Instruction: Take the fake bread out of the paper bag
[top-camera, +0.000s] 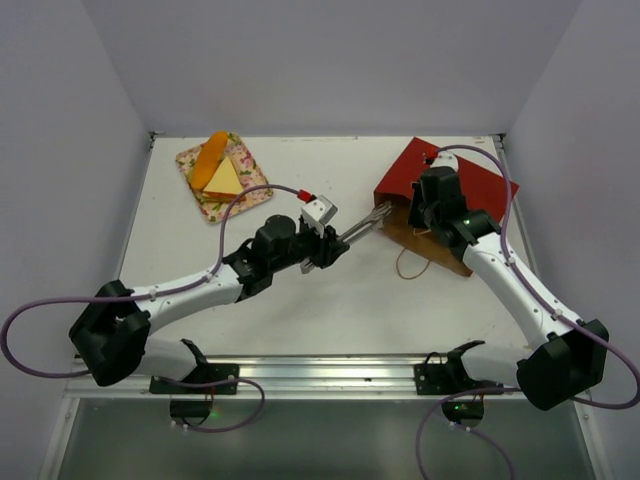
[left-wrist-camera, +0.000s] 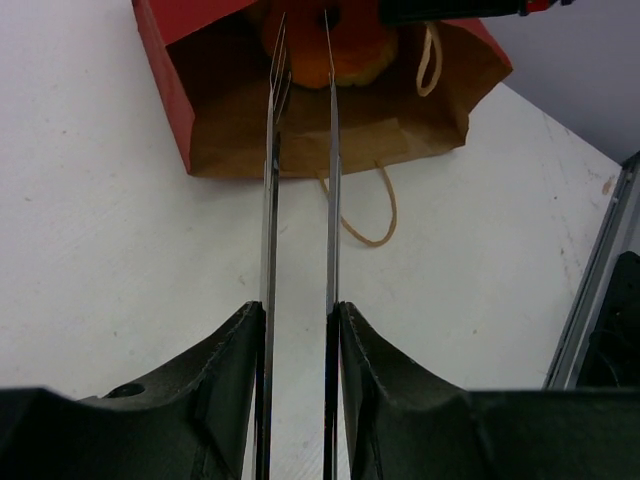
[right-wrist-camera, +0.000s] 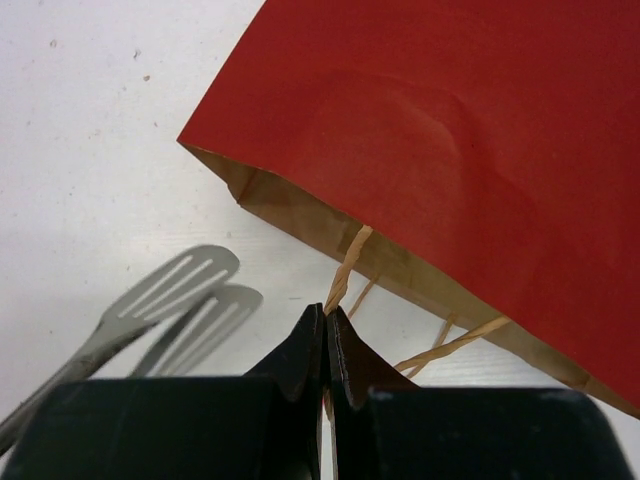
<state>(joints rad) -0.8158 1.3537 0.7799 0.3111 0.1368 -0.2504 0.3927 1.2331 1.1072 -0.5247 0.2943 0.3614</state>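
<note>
The dark-red paper bag lies on its side at the right, with its brown mouth facing left. An orange piece of fake bread rests inside it. My left gripper is shut on a pair of metal tongs, and their slotted tips sit just in front of the mouth, slightly apart. My right gripper is shut on the bag's cord handle and holds the upper lip up. An orange bun and a yellow wedge lie on the floral tray.
The second cord handle trails loose on the white table in front of the bag. Grey walls enclose the table at the back and sides. A metal rail runs along the near edge.
</note>
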